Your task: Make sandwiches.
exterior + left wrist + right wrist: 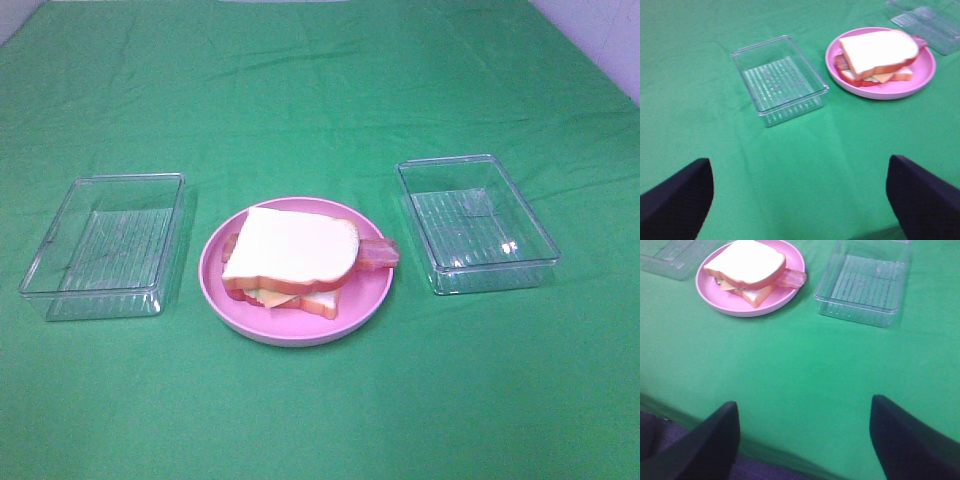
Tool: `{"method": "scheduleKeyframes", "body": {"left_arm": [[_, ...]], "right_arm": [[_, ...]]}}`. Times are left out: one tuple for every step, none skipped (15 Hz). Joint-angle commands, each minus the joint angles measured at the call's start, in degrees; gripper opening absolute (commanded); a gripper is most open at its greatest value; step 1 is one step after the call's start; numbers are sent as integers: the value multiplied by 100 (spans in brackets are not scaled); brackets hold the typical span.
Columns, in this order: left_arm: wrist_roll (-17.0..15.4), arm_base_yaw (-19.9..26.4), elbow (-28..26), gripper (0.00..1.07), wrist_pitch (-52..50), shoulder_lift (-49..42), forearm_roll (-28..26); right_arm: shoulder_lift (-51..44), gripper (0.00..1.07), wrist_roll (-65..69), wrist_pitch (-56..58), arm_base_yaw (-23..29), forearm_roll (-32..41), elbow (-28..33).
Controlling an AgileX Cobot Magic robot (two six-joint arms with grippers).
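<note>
Sandwich (290, 262) stacked at centre of round pink plate (372, 300): white bread slices with orange-brown crust, thin yellow cheese edge peeking out, reddish bacon strip (379, 254) poking past plate-side crust. Clear ribbed plastic tray (105, 245) left of plate, second clear tray (475, 222) right; both rectangular, apart from plate. Green cloth over table (320, 420), slightly creased, matte. Left gripper (800, 200) spread wide over bare cloth, holding nothing. Right gripper (802, 440) likewise apart, nothing held.
</note>
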Motion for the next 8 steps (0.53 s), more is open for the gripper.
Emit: {"method": "scheduleKeyframes", "body": {"left_arm": [[-40, 831, 6, 89, -63, -120, -23], [-40, 1060, 6, 89, -63, -120, -23], [-40, 1301, 6, 89, -63, -120, -23], [-40, 1306, 6, 89, -63, -126, -23], [-40, 1306, 6, 89, -63, -126, -23], [-40, 1306, 6, 89, -63, -132, -23], [-40, 1306, 6, 89, -63, -132, -23], [-40, 1306, 6, 89, -63, -132, -23]], "right_arm": [[-57, 69, -34, -40, -659, 46, 11], [-57, 69, -34, -40, -957, 46, 11], [-57, 69, -34, -40, -1255, 46, 11], [-57, 69, -34, -40, -1381, 46, 11], [-57, 69, -34, -40, -1381, 46, 11], [-57, 69, -34, -40, -1473, 57, 11], [-115, 69, -34, -40, -1627, 92, 11], [-206, 69, -34, -40, -1696, 109, 11]]}}
